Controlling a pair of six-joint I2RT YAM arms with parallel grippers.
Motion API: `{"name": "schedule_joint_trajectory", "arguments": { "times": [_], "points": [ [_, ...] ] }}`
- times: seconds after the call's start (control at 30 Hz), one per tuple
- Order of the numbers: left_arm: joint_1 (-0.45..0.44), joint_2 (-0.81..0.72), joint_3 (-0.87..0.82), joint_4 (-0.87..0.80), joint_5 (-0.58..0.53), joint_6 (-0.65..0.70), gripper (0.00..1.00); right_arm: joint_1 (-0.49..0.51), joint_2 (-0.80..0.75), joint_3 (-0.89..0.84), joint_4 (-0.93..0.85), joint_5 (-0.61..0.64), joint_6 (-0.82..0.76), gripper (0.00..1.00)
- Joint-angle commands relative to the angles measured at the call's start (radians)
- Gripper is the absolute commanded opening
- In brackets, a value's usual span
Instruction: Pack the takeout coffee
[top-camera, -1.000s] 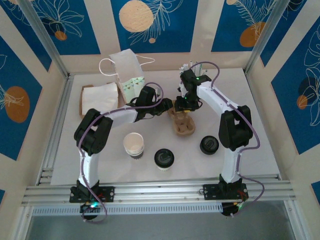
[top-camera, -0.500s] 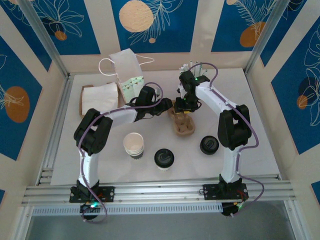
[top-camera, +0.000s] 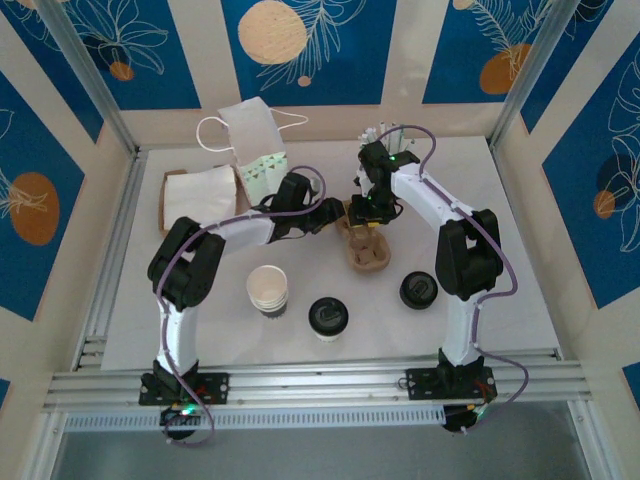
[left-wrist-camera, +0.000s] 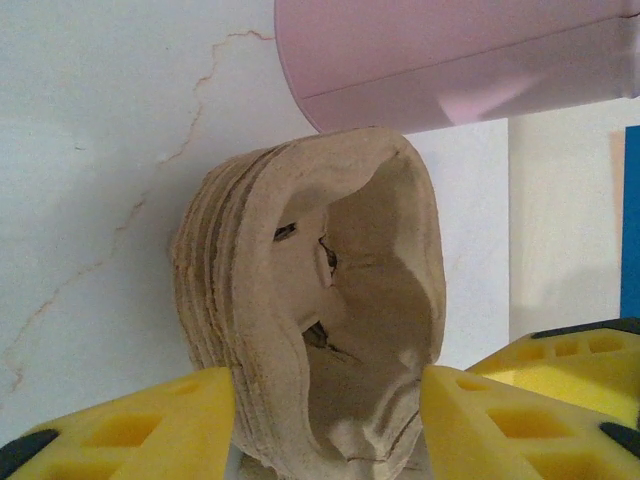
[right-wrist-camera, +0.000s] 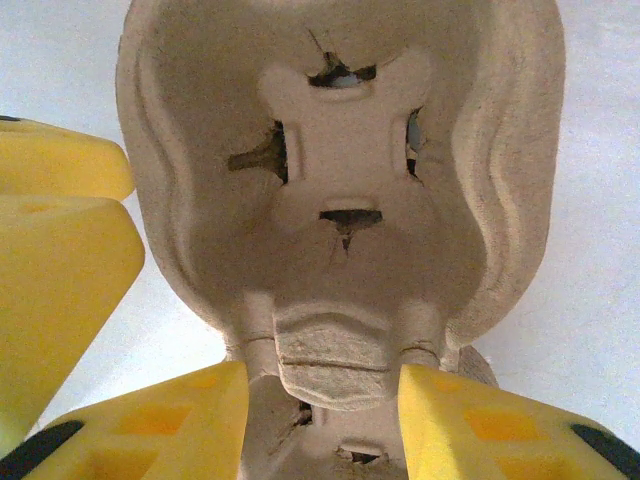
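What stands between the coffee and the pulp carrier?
Nothing visible: bare table lies between the coffee and the carrier. The left pincer and right pincer straddle the carrier's far end, off that path.

White arms (top-camera: 432, 203), purple cables (top-camera: 513, 283), yellow tool fingers (left-wrist-camera: 130, 425)

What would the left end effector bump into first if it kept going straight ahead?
The left end effector would probably meet the brown cup carrier stack first, because the stack sits right between its fingers. Past the stack is a pinkish rounded thing, though how far away it is is unclear.
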Motion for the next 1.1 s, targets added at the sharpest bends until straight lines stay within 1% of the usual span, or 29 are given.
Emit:
{"name": "schedule_joint_trajectory", "arguments": {
  "times": [0.0,0.17,0.43,0.63,0.73,0.8,1.07],
  "points": [
    [0.008,-0.002,0.037,-0.001,0.017,0.012,0.52,-0.008,0.0,-0.004,-0.017,-0.006,0.011,0.45],
    [0.006,0.012,0.054,-0.011,0.02,0.014,0.51,-0.025,-0.017,-0.015,0.004,0.003,0.026,0.4],
    [0.006,0.016,0.048,-0.016,0.016,0.015,0.51,-0.058,-0.065,-0.04,0.042,0.018,0.057,0.43],
    [0.005,0.016,0.046,-0.022,0.013,0.015,0.53,-0.081,-0.07,-0.042,0.064,0.0,0.07,0.43],
    [0.004,0.011,0.046,-0.028,0.013,0.017,0.59,-0.082,-0.055,-0.042,0.073,-0.008,0.076,0.42],
    [0.002,0.01,0.048,-0.032,0.013,0.018,0.61,-0.083,-0.042,-0.042,0.078,-0.018,0.077,0.42],
    [0.0,0.027,0.065,-0.02,0.031,0.01,0.6,-0.083,-0.023,-0.045,0.09,-0.058,0.076,0.4]
  ]
}}
